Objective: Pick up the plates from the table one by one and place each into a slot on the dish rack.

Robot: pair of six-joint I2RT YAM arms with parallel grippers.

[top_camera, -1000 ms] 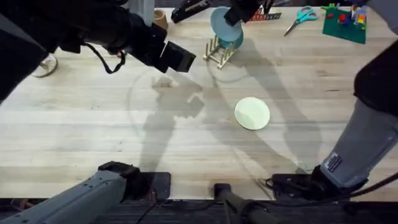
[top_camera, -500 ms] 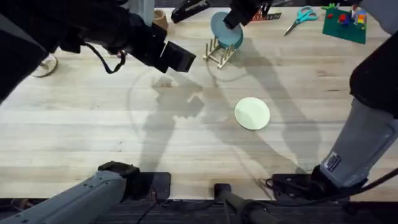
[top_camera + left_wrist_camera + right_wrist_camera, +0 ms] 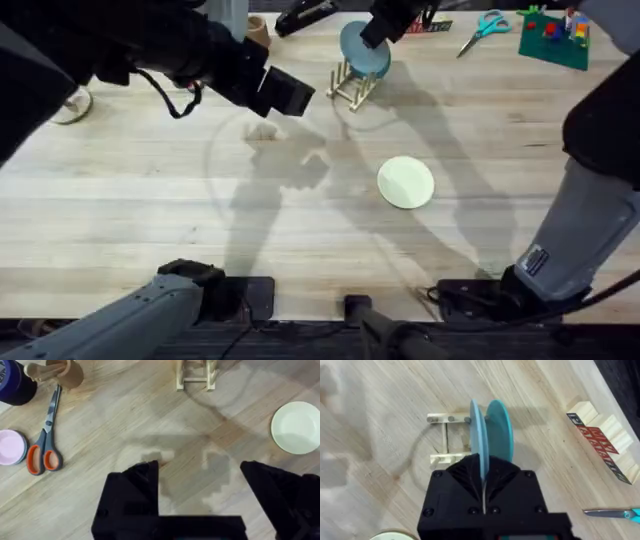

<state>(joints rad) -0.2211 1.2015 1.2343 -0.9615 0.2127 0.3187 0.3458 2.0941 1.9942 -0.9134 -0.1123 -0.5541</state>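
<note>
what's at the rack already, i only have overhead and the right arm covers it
observer: the right wrist view shows a darker teal plate standing on edge at the dish rack, right beside the light blue plate.
operator: is the blue one let go
observer: no, the right fingers are shut on its upper edge, and it hangs upright over the rack.
operator: left arm holding anything
observer: no, in the left wrist view the left fingers are open and empty above bare table, with the cream plate lying flat off to one side.
</note>
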